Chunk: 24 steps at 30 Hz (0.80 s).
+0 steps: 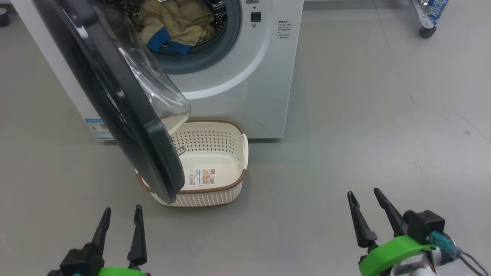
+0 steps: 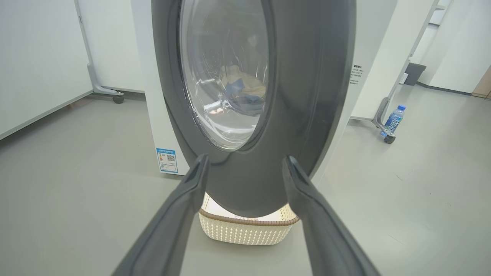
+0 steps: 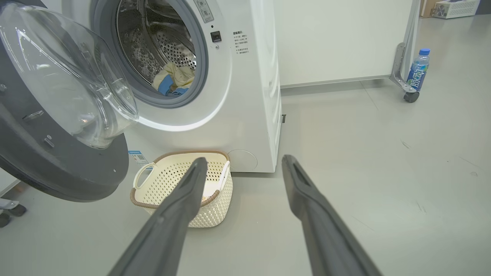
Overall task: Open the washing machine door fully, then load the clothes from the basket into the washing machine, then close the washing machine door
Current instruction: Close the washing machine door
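Looking nearly done: clothes (image 1: 172, 27) are in the washing machine (image 1: 245, 76), basket (image 1: 207, 197) sits empty on the floor (image 1: 345, 134) by its front edge. Only the open washing machine door (image 1: 115, 96) is left to shut. Left gripper (image 1: 122, 207), right gripper (image 1: 363, 191): both wide, empty.

Small dark print (image 3: 239, 42) on the big white front-loading washing machine (image 3: 253, 115), blue QR-code sticker (image 2: 167, 160) low on it, printed sticker (image 1: 202, 177) in the cream perforated basket (image 1: 215, 140), white characters on a bottle's blue label (image 3: 417, 76), none legible
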### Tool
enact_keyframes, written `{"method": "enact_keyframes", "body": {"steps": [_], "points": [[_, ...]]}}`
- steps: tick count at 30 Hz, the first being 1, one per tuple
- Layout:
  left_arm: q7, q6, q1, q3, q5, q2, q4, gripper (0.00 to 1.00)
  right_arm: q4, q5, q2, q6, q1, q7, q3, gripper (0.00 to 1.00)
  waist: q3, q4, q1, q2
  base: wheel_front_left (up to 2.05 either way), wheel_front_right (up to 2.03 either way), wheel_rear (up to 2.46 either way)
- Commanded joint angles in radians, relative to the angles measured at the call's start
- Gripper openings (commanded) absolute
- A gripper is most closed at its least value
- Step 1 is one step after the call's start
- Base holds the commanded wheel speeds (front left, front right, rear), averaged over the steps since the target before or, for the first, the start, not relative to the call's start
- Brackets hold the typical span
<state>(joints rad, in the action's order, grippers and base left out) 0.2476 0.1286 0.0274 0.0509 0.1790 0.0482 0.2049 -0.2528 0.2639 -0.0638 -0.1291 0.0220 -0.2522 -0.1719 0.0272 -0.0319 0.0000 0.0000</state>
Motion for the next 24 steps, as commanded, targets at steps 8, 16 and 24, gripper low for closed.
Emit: {"method": "enact_keyframes", "body": {"steps": [8, 16, 24], "points": [[0.014, 0.002, -0.022, -0.029, 0.004, 0.002, -0.043, 1.00, 0.023, -0.007, -0.005, -0.002, -0.017, -0.010, -0.006, 0.00, 0.005, -0.005, 0.0000, 0.0000, 0.00, 0.00, 0.00], [0.014, 0.002, -0.024, -0.034, 0.006, 0.002, -0.042, 1.00, 0.023, -0.010, -0.005, -0.002, -0.027, -0.010, -0.007, 0.00, 0.012, -0.006, 0.0000, 0.0000, 0.00, 0.00, 0.00], [0.014, 0.002, -0.035, -0.032, 0.018, 0.002, -0.044, 1.00, 0.026, -0.007, 0.000, -0.002, -0.090, -0.010, -0.052, 0.00, 0.026, 0.007, 0.0000, 0.0000, 0.00, 0.00, 0.00]]}}
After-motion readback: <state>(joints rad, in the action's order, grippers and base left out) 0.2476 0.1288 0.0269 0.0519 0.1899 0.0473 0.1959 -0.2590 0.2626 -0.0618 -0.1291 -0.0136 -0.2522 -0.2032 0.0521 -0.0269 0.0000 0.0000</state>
